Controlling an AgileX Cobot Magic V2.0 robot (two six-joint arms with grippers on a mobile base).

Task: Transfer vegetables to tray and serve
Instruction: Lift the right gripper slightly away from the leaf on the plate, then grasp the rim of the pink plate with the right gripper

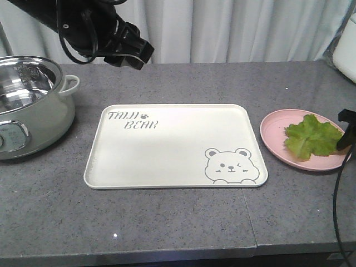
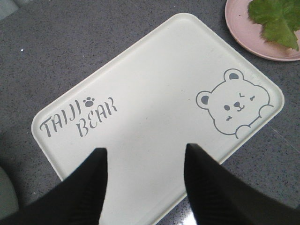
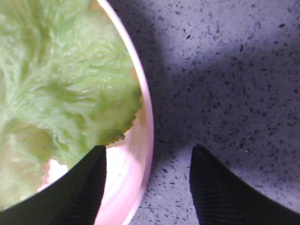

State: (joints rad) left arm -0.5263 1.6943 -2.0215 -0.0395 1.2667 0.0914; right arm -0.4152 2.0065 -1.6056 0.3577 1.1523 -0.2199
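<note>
A bright green crinkly lettuce leaf (image 1: 311,135) lies on a round pink plate (image 1: 272,130) at the right of the grey counter. It also shows in the left wrist view (image 2: 276,18) and close up in the right wrist view (image 3: 56,89). The cream-white tray (image 1: 167,150) with a bear drawing and "TAIJI BEAR" lettering lies in the middle, with nothing on it; it fills the left wrist view (image 2: 154,93). My left gripper (image 2: 145,152) is open and empty above the tray. My right gripper (image 3: 147,152) is open and empty, low over the pink plate's rim (image 3: 145,136), one finger over the plate, the other over the counter.
A pale green electric pot (image 1: 28,105) with a steel inner bowl stands at the left. The left arm (image 1: 100,33) hangs over the back left. A white object (image 1: 346,50) sits at the far right edge. The right arm's cable (image 1: 337,194) hangs at the right.
</note>
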